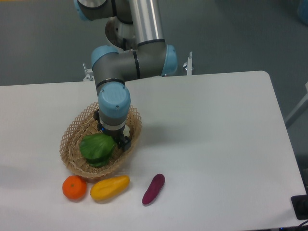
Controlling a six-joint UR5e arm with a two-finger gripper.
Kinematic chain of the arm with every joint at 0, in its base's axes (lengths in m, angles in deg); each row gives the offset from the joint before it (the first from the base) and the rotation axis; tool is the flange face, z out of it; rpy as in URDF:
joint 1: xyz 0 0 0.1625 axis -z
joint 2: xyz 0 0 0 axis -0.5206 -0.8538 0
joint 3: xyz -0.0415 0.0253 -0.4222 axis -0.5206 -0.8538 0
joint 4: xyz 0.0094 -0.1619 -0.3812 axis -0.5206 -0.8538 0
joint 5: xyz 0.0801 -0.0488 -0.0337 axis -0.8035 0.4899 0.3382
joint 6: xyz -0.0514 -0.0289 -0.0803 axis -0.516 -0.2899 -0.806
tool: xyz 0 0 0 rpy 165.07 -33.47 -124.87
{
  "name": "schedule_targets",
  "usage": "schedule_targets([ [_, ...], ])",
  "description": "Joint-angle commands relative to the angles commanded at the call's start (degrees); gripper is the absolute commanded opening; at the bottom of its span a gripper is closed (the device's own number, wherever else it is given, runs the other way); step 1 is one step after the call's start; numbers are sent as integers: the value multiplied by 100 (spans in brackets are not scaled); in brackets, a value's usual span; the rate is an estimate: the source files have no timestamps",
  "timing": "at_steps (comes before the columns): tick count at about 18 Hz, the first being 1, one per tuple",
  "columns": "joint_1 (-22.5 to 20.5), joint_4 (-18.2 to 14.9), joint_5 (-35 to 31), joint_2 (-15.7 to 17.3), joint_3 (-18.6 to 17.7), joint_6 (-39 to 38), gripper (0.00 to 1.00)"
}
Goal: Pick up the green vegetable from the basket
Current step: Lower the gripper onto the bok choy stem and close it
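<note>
Arm reaches down from the upper left, wrist pointing straight down into the basket [76,131], an oval tan wicker one with a lattice rim. Gripper [120,141] sits low inside the basket, at its right half, mostly hidden beneath the blue-capped wrist joint; only the dark fingers show at the upper left and lower right edges of the wrist. Whether the jaws are wide, narrow or closed on anything cannot be told from this angle. The green vegetable [98,148] lies in the basket directly left of the gripper and a little below it in the picture, its dark green leaves in view. Its pale stalk end is partly covered by the wrist, so contact between finger and stalk cannot be confirmed; the leaves meet the gripper's outline with no gap visible. Outside the basket, on the white table [216,144], in front of the gripper toward the camera: an orange fruit [74,187] furthest to the left, just beside the basket's front rim; a yellow mango-like fruit [110,187] next to it, nearly straight below the gripper in the picture; a purple eggplant-like piece [153,188] lower right of the gripper, apart from the basket.
</note>
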Motion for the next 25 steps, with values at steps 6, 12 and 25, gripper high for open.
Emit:
schedule_targets([
  [6, 70, 456, -26, -44, -281, 9, 100],
  [12, 123, 607, -44, -44, -387, 18, 82],
  [25, 79, 493, -132, 272, -290, 79, 25],
])
